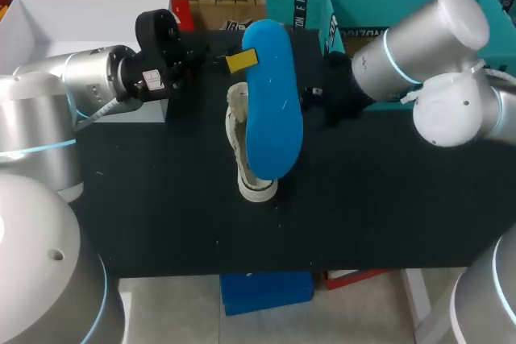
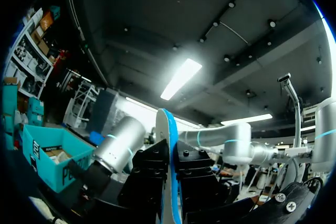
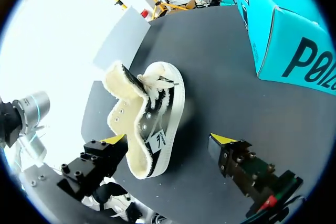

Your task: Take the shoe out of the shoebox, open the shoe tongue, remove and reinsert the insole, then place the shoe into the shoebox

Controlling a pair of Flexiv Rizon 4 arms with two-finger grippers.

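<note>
Shoe (image 1: 238, 138) out on the black surface (image 1: 387, 199), blue insole (image 1: 272, 102) removed.
At mid-frame the shoe's fleece-lined mouth is spread wide. The insole hangs over it, pinched in the left jaws (image 1: 242, 60). The right jaws (image 3: 169, 139) gape just by the shoe, gripping nothing. Reinserting the insole and boxing the shoe look to be what is left.
</note>
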